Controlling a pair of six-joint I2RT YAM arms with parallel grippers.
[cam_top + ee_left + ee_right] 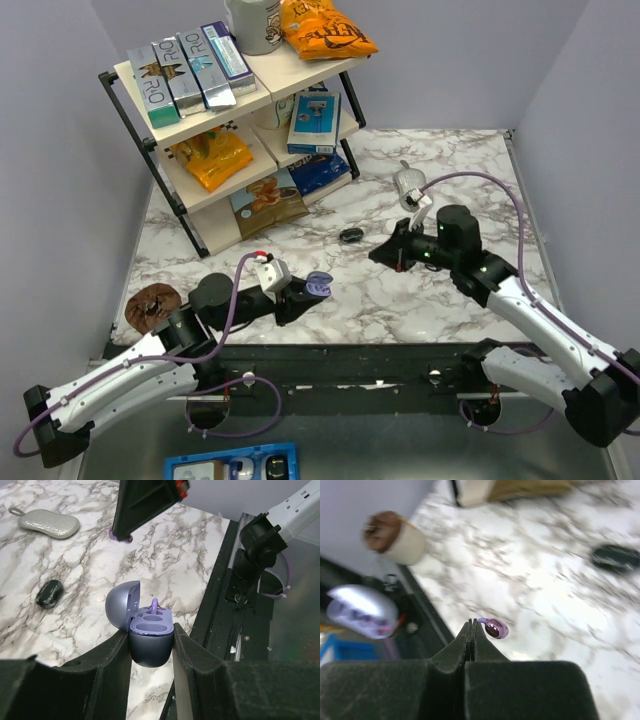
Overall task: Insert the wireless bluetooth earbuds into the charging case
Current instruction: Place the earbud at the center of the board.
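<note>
At near left on the white-and-grey marbled bench (pixel 400 310), the left end effector (pixel 297 298) is clenched on the periwinkle oval plastic charging case (pixel 150 652). One finger presses each flank, and the case is held upright.
- The hinged lid (pixel 121 607) is swung open to the left in the wrist view.
- The far well holds one seated translucent purple earbud (pixel 156 609), stem pointing up. How fully it is seated cannot be told.
- The near well (pixel 149 627) is empty.

Centre: a glossy black oval object (pixel 351 236) lies on the bench behind the gap between the arms, apart from both end effectors.

Right: the right end effector (pixel 471 630) has its jaws pressed together.
- The second translucent purple earbud (pixel 496 629) sits at the tips, apparently pinched by its stem. The wrist view is blurred, so the grip is a judgement.
- The top view shows this end effector over the bench, well apart from the case.
- A grey oval fabric pouch (pixel 410 182) lies behind it.

Progress (judgement): the purple pair is roughly half done, with one bud in the case and one in hand but not yet at the case.

Remaining:
- carry the held bud to the empty near well;
- line it up, press it home and let go.

No black ring-like buds can be made out in any view, so their status is unknown.
</note>
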